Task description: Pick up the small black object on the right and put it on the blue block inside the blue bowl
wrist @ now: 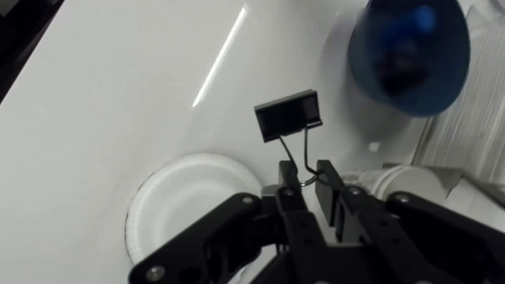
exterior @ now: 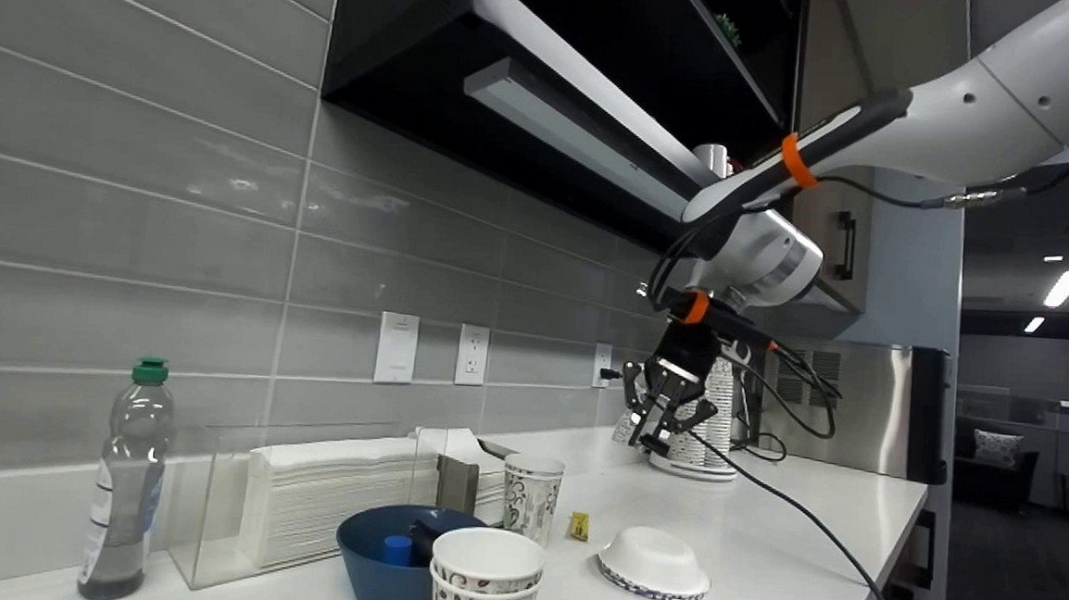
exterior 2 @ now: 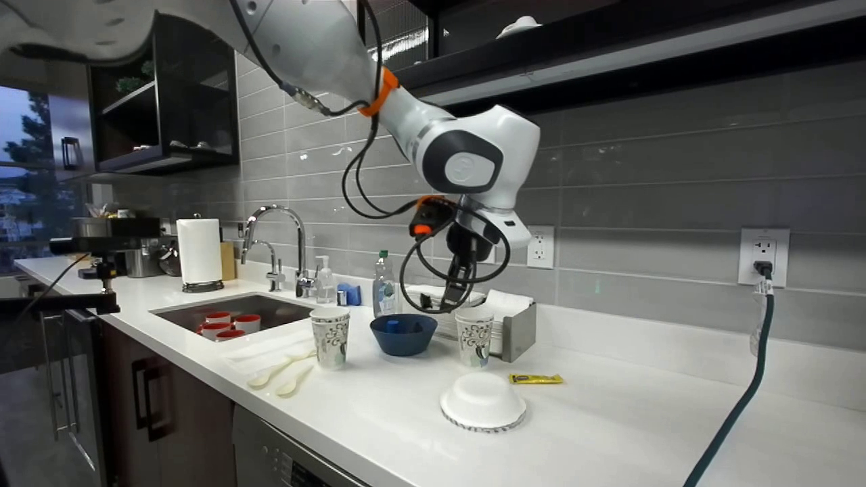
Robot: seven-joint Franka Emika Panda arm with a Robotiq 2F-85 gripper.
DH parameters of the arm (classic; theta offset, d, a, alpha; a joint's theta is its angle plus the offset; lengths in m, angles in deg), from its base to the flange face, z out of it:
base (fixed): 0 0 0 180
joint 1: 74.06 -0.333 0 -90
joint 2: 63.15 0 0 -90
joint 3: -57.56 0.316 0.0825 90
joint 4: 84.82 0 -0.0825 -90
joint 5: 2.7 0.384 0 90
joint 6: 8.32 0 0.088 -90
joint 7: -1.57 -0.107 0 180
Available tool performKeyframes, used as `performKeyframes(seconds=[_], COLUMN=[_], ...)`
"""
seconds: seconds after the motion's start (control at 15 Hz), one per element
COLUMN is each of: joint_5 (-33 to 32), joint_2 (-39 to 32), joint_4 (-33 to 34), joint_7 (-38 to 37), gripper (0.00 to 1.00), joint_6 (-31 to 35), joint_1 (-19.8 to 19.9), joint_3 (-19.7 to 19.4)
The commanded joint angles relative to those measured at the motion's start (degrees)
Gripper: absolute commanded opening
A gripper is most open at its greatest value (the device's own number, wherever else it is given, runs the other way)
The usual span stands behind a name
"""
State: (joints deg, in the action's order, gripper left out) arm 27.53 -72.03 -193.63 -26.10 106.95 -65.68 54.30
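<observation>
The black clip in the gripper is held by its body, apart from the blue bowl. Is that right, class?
No: the wrist view shows the gripper holding the black clip by its wire handles, not its body. The clip is apart from the blue bowl.

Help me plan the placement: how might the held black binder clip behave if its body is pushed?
The black binder clip may pivot or twist, since the fingers hold it by its thin wire end while the body juts beyond them. Its straight edges suggest a stiff body, and the broad flat face makes rolling unlikely.
</observation>
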Motion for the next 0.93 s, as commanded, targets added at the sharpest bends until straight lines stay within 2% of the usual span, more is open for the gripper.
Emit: performKeyframes(seconds=[0.0, 0.07, 0.13, 0.2, 0.4, 0.47, 0.6, 0.87], joint_5=[1.07, 1.55, 0.01, -0.04, -0.05, -0.05, 2.4, 0.86], joint_2=[7.67, 8.78, 5.18, 6.03, 5.67, 5.43, 5.48, 4.17], joint_4=[-6.42, -6.82, -3.62, -4.01, -4.0, -4.0, -4.22, -3.48], joint_7=[7.18, 9.16, 5.04, 4.97, 4.81, 4.88, 10.49, 16.1], gripper=[0.05, 0.05, 0.05, 0.18, 0.18, 0.05, 0.05, 0.05], joint_6=[0.22, -0.12, -0.17, -0.16, -0.14, -0.14, -0.93, 5.79], joint_1=[-3.43, -4.22, -3.78, -4.43, -4.35, -4.25, -5.1, -9.85], joint_3=[1.52, 1.98, 0.88, 1.2, 0.77, 0.54, 1.64, 6.12])
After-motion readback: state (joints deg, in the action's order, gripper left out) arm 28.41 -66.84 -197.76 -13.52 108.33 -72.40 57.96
